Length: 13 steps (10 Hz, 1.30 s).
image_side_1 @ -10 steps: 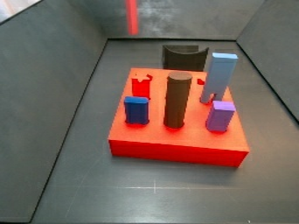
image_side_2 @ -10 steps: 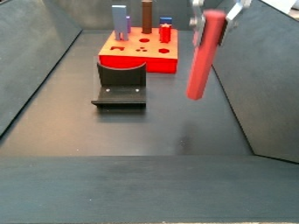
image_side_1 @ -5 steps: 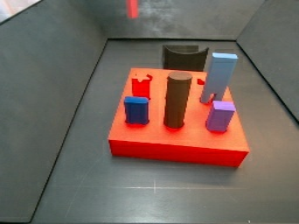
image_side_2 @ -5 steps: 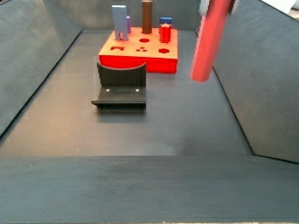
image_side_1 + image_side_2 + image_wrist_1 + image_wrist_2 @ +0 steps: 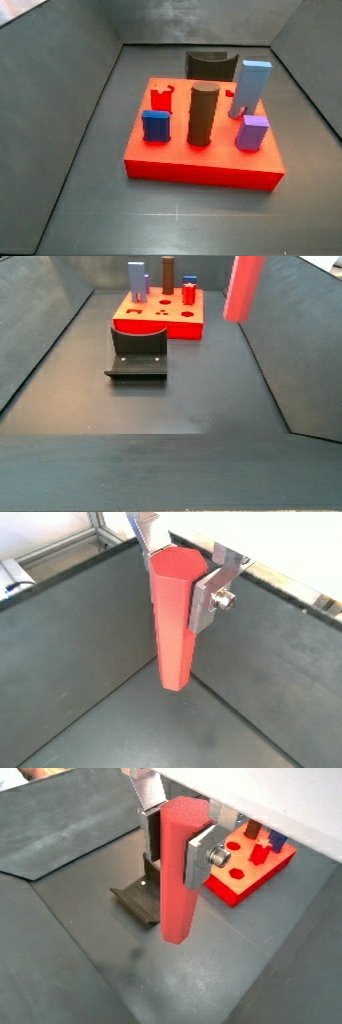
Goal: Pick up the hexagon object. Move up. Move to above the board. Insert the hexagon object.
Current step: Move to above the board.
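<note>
Hexagon object (image 5: 174, 622) upright between gripper (image 5: 177, 574) fingers (image 5: 210, 597), off floor.

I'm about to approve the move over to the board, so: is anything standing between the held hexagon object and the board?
Nothing visible. The gripper holds the hexagon object high above the floor, clear of the fixture standing before the board. On the board, the red star-shaped post stands nearest.

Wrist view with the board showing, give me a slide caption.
Tool holding the hexagon object upright, off the floor, the board beyond it.
</note>
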Motion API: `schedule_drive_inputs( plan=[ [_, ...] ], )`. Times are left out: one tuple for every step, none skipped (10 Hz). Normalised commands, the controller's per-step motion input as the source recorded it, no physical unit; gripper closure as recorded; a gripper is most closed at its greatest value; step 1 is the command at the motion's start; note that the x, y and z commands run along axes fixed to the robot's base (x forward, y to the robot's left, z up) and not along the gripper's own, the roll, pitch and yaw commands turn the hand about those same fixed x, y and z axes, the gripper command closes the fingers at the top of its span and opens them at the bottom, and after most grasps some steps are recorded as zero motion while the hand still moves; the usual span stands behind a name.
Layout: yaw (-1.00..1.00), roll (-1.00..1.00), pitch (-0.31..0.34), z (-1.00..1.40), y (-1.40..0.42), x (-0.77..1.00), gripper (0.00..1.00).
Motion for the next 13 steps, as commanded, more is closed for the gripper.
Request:
schedule_drive_inputs(
  plan=[
    [0.03, 0.06, 0.093, 0.77, 0.02, 0.00, 1.00],
    [0.03, 0.06, 0.096, 0.67, 0.02, 0.00, 1.00],
    [0.03, 0.07, 0.101, 0.46, 0.01, 0.00, 1.00],
    [0.03, 0.07, 0.103, 0.26, 0.00, 0.00, 1.00],
    [-0.17, 0.21, 0.355, -0.06, -1.00, 0.15, 1.00],
    [-0.15, 0.21, 0.319, -0.07, -1.00, 0.15, 1.00],
    [-0.09, 0.19, 0.249, -0.07, -1.00, 0.15, 1.00],
    [-0.05, 0.06, 0.152, -0.07, -1.00, 0.15, 1.00],
    [-0.02, 0.03, 0.110, -0.07, -1.00, 0.15, 1.00],
    [0.00, 0.00, 0.087, -0.07, -1.00, 0.15, 1.00],
    [0.00, -0.01, 0.073, -0.06, -1.00, 0.16, 1.00],
    [0.01, 0.00, 0.064, -0.06, -1.00, 0.16, 1.00],
    [0.01, -0.01, 0.056, -0.06, -1.00, 0.17, 1.00]
  ],
)
